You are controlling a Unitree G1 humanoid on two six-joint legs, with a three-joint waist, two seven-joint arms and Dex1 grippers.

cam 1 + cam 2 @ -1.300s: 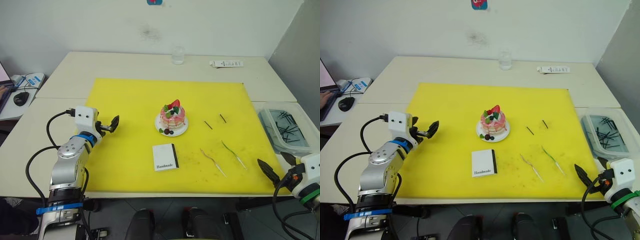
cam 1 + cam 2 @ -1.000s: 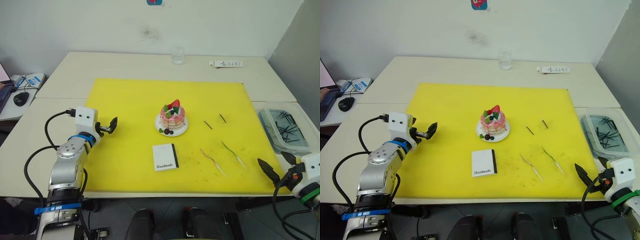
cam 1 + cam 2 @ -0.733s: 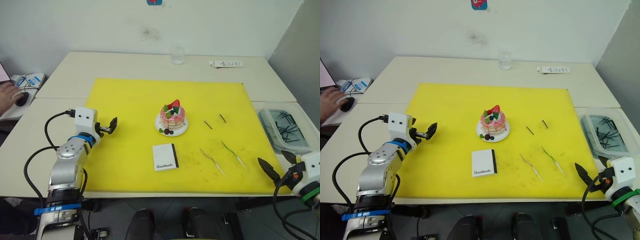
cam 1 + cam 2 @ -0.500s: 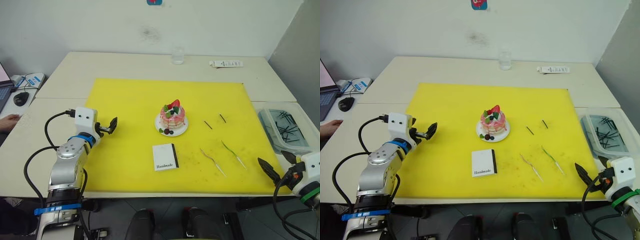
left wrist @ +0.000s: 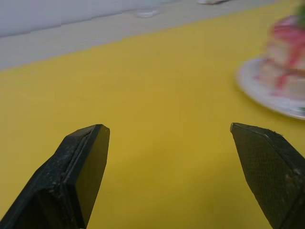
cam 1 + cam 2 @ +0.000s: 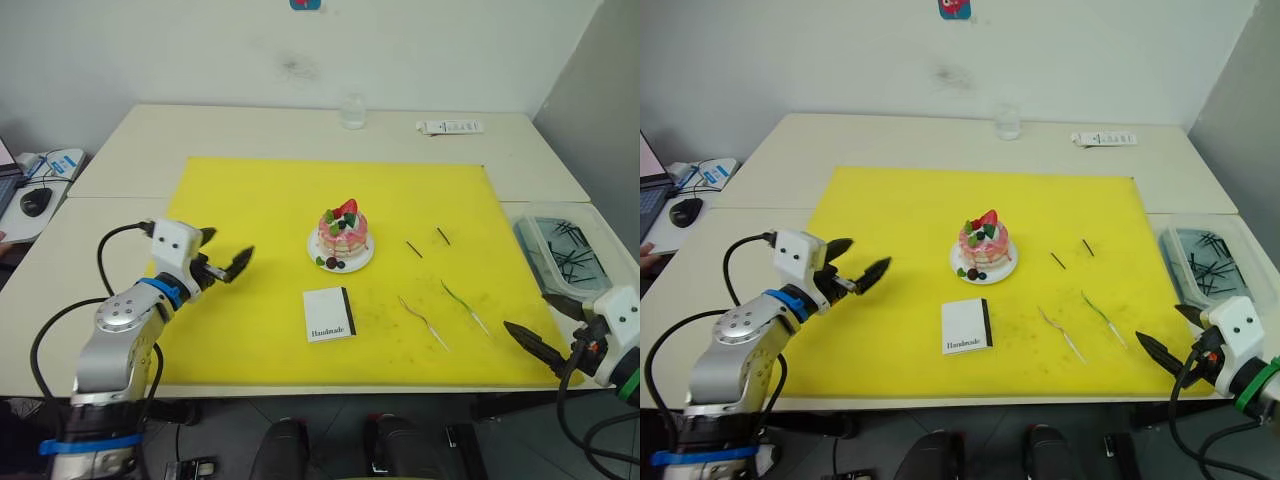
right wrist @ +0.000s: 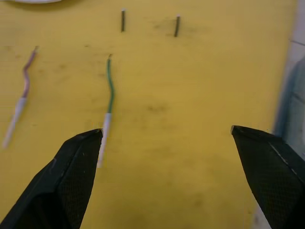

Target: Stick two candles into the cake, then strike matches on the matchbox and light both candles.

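Observation:
The pink cake with a strawberry on top sits on its small white plate at the middle of the yellow mat. In front of it lies the white matchbox. Two thin wavy candles lie right of the box, and two short dark matches lie behind them. My left gripper is open over the mat's left part, pointing toward the cake. My right gripper is open at the mat's front right corner, facing the green candle.
A clear bin holding dark sticks stands off the mat's right edge. A glass and a white flat device rest at the table's back. A mouse lies on the side desk to the left.
My left gripper has swung right, toward the cake. My right gripper has edged inward over the mat's corner. The person's hand at far left has drawn back.

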